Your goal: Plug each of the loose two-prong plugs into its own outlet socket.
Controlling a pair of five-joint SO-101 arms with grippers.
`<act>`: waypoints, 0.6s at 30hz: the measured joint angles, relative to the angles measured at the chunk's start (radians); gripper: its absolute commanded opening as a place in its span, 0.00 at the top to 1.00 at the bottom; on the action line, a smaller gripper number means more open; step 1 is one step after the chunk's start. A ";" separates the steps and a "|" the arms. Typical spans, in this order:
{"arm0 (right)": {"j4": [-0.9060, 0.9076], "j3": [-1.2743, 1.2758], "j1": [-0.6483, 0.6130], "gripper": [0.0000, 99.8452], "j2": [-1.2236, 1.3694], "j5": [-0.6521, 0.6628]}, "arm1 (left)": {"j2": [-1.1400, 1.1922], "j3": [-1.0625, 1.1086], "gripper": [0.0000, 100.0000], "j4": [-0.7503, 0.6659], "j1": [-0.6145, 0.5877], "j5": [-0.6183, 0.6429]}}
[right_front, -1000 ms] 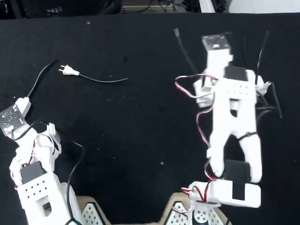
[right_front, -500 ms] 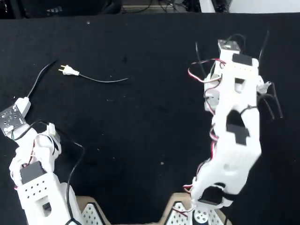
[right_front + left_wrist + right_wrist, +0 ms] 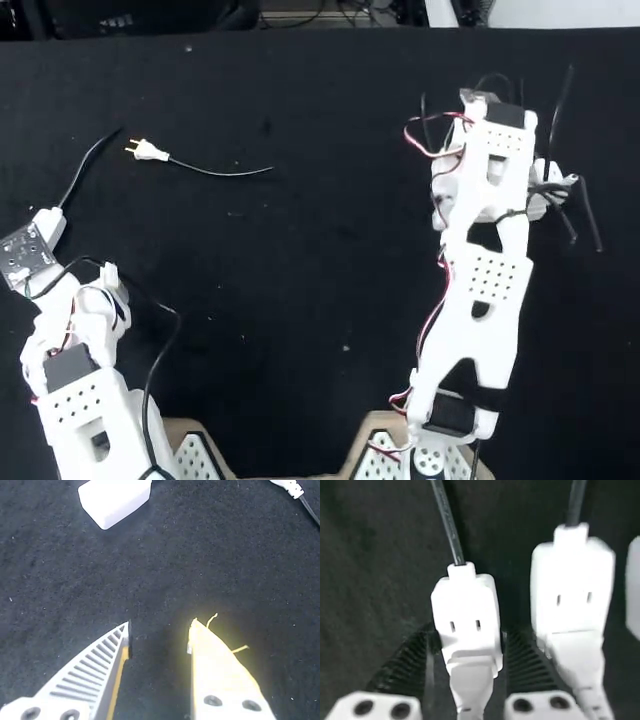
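From above, the left gripper (image 3: 92,280) sits low over the near left edge of the black desk (image 3: 300,280), just beside a white socket block (image 3: 48,225). The loose plug (image 3: 148,151) lies farther back on its thin black cord (image 3: 215,171), well apart from both. The right arm (image 3: 480,280) stretches to the far right of the desk, where its end hangs over a tangle of dark leads. In the left wrist view, the left gripper stands wide and empty over bare cloth, with the block ahead of it and the plug's tip at the frame's edge. In the right wrist view, the right gripper (image 3: 470,640) is drawn narrow around a white plug (image 3: 469,682), whose nose appears pushed into the end of a socket (image 3: 465,605). A second socket (image 3: 572,590) lies just beside it, apparently with its own plug (image 3: 572,655) already in. Whether the held plug is fully seated cannot be judged. The socket is light and unanchored, so a further push may slide it along the cloth instead of driving the prongs home. A skewed push could bend the prongs, and opening or lifting carelessly might drag the joint apart or nudge the neighbouring pair. On the left, the thin cord could let the plug twist when it is picked up.
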 measured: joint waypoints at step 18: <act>0.018 -0.153 -0.063 0.74 0.005 0.046 | 0.000 0.000 0.80 0.000 0.000 0.000</act>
